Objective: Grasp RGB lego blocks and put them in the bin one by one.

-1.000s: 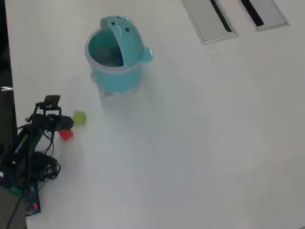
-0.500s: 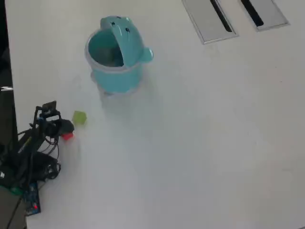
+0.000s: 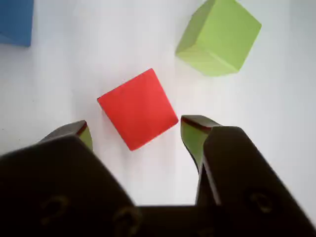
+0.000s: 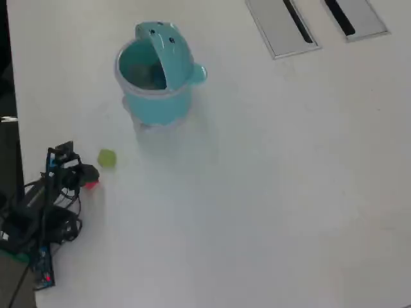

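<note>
In the wrist view the red block (image 3: 138,107) lies on the white table, turned diagonally, with its near corner between my fingertips. My gripper (image 3: 137,127) is open, one jaw on each side of that corner and a gap on both sides. The yellowish-green block (image 3: 219,37) sits at the upper right and the blue block (image 3: 15,22) at the upper left corner. Seen from overhead, the gripper (image 4: 87,177) hangs over the red block (image 4: 91,185), the green block (image 4: 106,158) is just right of it, and the blue block is hidden. The teal bin (image 4: 154,106) stands further up with its lid raised.
Two grey slotted panels (image 4: 282,25) (image 4: 356,16) lie at the table's top right in the overhead view. The table's dark left edge (image 4: 6,128) runs close beside the arm, and cables with a small board (image 4: 42,273) trail below its base.
The arm has lowered over the red block, which now shows less in the overhead view. Bin and green block have not moved.
</note>
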Motion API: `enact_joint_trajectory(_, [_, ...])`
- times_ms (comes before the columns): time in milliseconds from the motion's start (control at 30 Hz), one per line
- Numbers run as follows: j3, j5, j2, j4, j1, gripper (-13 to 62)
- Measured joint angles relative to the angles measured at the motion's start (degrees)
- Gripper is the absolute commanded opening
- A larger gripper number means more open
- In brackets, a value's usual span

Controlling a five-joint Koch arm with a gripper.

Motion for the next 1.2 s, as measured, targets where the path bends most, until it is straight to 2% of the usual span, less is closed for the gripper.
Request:
enact_joint_trajectory(633, [4.92, -0.97, -5.10, -10.20, 0.00, 31.1])
enact_joint_trajectory(733, [5.80, -0.97, -6.24, -11.60, 0.00, 27.6])
enact_joint_trajectory(933, [5.80, -0.88, -6.59, -11.51, 0.00, 16.0])
enact_joint_trajectory(1200, [5.80, 0.62, -4.75, -8.88, -0.09, 11.6])
